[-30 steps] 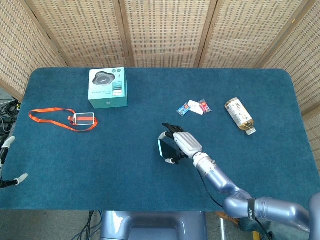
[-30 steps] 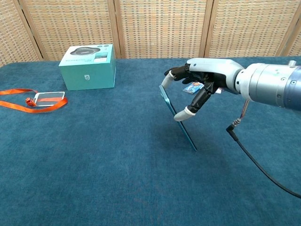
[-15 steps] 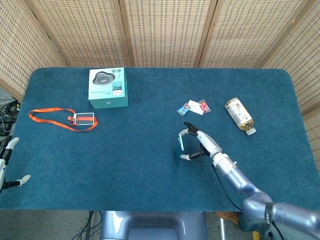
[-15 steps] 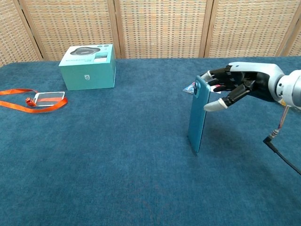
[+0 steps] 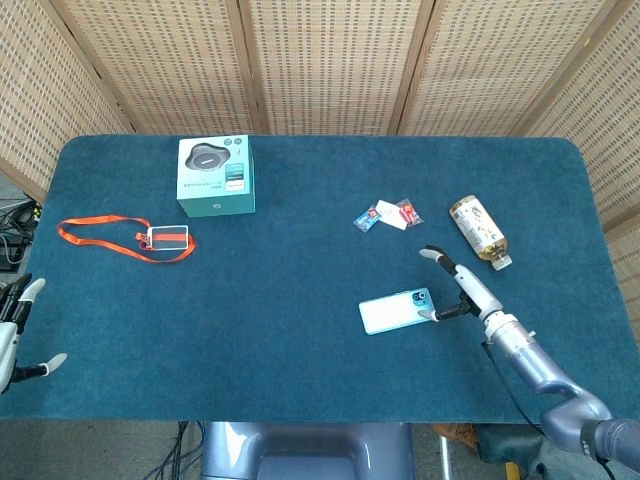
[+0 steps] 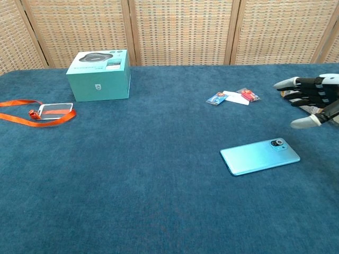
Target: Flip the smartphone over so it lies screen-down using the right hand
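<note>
change: a second ago I had the smartphone (image 6: 260,156) tipped up on edge in the right hand (image 5: 456,287); half a second ago it stood near upright. Now it lies flat and the hand has let go and pulled back toward the table's right edge.
phone: flat on the table (image 5: 300,260), right of centre, nearer the front edge than the back. Teal back and camera bump face up, so screen is down.
progress: flip looks done as far as I can judge. What's left is only clearing my arm away and confirming the phone has settled.
right hand: fingers apart, holding nothing. In the chest view it hovers just past the phone's camera end, toward the right edge and clear of it. In the head view one fingertip sits very near that end; can't tell if it touches.
left hand (image 5: 18,330): off the table's front-left corner, fingers apart, nothing in it.
rest: teal box (image 5: 214,176) near the back-left, orange lanyard (image 5: 125,237) with badge by the left edge, small packets (image 5: 388,215) behind the phone, bottle (image 5: 478,231) lying toward the right edge.
risk: if I retract low I could nudge the camera end and skew the phone.
</note>
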Controlling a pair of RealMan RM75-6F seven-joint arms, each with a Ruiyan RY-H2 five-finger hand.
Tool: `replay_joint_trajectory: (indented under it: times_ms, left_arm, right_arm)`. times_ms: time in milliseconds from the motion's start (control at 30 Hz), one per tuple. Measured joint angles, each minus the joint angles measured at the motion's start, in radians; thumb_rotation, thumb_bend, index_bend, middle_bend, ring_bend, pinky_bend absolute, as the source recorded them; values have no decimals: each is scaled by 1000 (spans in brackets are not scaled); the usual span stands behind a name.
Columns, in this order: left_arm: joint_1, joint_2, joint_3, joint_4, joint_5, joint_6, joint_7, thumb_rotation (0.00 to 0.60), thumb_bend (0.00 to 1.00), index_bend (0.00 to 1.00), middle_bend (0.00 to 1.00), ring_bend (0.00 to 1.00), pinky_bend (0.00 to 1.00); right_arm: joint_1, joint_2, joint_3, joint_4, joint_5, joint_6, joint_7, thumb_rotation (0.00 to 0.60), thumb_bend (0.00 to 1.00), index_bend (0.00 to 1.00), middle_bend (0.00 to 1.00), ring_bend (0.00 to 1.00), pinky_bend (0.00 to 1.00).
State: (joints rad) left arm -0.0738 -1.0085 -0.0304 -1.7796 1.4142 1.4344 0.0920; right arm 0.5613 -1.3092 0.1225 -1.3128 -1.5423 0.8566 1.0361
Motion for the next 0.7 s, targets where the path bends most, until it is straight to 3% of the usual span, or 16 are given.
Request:
replay_joint_trajectory:
  times_ms: [167, 267, 433, 700]
  left_arm:
    - [10, 3, 5, -4, 20, 23, -4, 600, 0, 0, 0, 0, 0]
    - [18, 0, 6, -3, 35, 48, 3, 600, 0, 0, 0, 0, 0]
    - [33, -19, 0, 13, 62, 107, 25, 600, 0, 0, 0, 0, 0]
    - [56, -29, 13, 41, 135, 160, -24, 600, 0, 0, 0, 0, 0]
  right_arm:
    - [-34, 50, -34, 11, -57, 109, -17, 600, 16, 0, 0, 0, 0]
    - [-56, 73, -43, 6, -69, 150, -97, 600, 0, 0, 0, 0, 0]
    - [-120, 114, -50, -31, -69, 254, -391, 600, 0, 0, 0, 0, 0]
    - [-294, 188, -64, -206, -30, 499, -910, 600, 0, 0, 0, 0, 0]
